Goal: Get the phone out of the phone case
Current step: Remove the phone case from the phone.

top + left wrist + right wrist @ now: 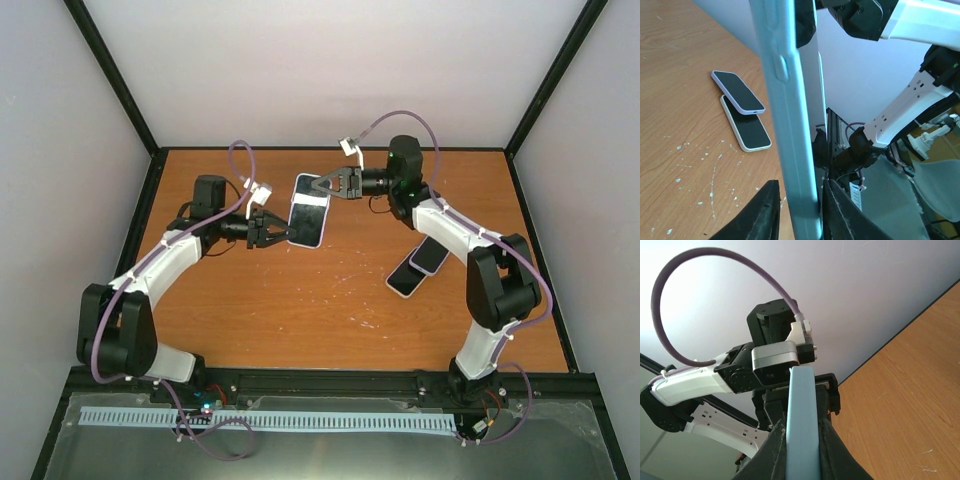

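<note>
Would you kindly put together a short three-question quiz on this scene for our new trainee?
1. True or false: the light blue cased phone lies flat on the table.
2. Multiple choice: how many other phones lie on the table? A) one B) two C) three
3. Short answer: is it gripped by the left arm's fingers, the right arm's fingers, or both?

Key: 1. False, it is held up in the air. 2. B, two, overlapping each other. 3. The right arm's fingers.
</note>
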You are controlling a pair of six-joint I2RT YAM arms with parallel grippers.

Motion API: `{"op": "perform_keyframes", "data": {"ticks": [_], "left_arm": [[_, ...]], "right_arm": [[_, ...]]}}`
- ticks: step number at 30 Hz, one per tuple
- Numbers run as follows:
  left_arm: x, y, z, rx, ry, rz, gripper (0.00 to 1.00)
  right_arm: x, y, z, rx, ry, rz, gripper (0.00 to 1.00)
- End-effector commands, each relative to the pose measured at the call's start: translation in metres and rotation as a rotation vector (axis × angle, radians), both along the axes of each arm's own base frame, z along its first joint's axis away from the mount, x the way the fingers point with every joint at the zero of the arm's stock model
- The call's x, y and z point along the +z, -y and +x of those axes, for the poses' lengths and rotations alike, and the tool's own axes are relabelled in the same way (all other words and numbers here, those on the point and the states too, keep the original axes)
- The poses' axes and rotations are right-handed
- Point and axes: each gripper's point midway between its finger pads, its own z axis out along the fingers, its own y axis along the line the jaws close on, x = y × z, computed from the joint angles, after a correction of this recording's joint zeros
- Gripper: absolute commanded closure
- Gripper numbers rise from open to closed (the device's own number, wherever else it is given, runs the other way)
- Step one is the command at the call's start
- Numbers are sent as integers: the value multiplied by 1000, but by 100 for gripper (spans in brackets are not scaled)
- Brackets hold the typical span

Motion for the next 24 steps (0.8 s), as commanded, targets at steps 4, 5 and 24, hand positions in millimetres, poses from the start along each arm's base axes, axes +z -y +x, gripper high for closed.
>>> {"op": "perform_keyframes", "data": {"ticks": [4, 5, 24], "left_arm": [[-7, -8, -15, 13, 81, 60, 70], [-7, -9, -17, 13, 80, 60, 69], [-18, -12, -9, 53, 27, 74, 68]], "right_arm": [[22, 10, -5, 12, 34, 40, 97], [23, 11, -7, 18, 40, 42, 97], [35, 18, -26, 44, 70, 90, 97]]}}
